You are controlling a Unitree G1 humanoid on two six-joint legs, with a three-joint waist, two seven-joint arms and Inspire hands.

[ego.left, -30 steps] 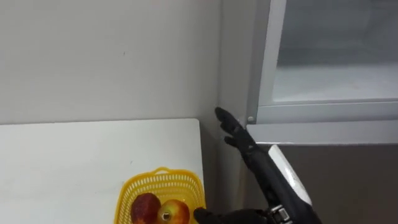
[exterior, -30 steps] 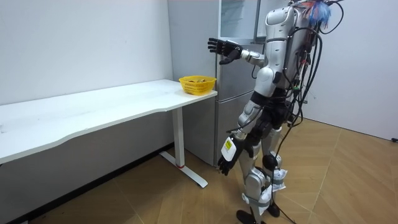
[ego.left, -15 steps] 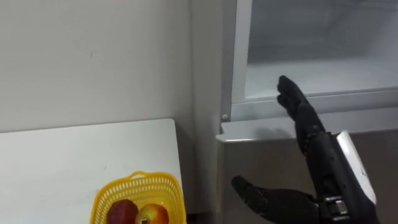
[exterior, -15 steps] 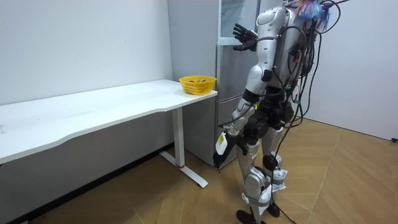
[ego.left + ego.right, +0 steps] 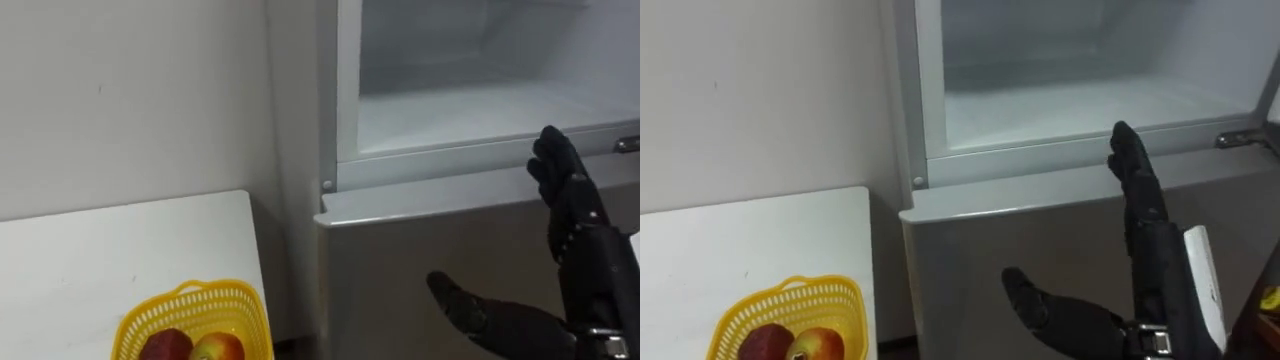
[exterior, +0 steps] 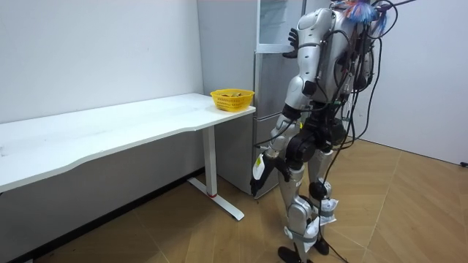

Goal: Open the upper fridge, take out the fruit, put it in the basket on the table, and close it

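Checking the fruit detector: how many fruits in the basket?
2, both in the yellow basket: a dark red fruit on the left, a red-yellow fruit right of it. The basket is cut off below, so more may be hidden.

A white desk point(image 5: 120, 240) is standing against the wall. A yellow basket point(image 5: 235, 305) is sitting on it at the end nearest the fridge point(image 5: 430, 250), holding two reddish fruits point(image 5: 165, 347).
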